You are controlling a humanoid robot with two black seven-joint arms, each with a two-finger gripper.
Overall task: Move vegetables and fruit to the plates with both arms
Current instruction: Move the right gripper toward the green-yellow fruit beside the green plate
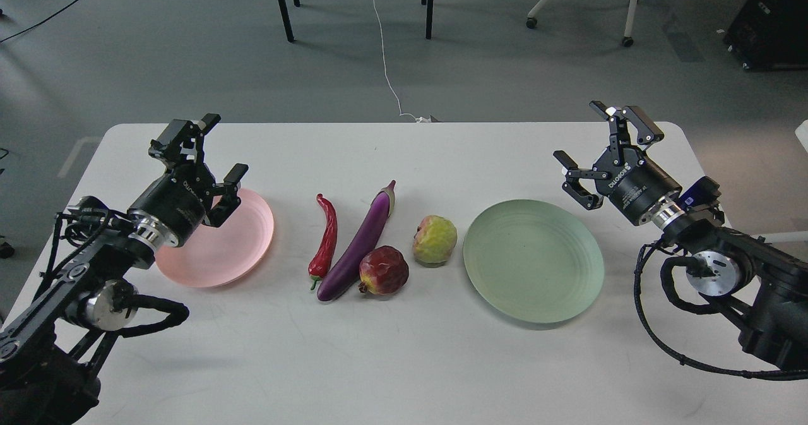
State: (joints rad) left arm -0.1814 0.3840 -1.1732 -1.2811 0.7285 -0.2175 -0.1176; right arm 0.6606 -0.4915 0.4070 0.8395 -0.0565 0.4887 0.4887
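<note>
Glossy, long slim purple eggplant lying mid-desk between red chili pepper and dark red pomegranate, likely slick and stiff, best pinched across the thick middle, both left pincer and right pincer spread apart, empty, hovering.

produce between pink plate, green plate
</note>
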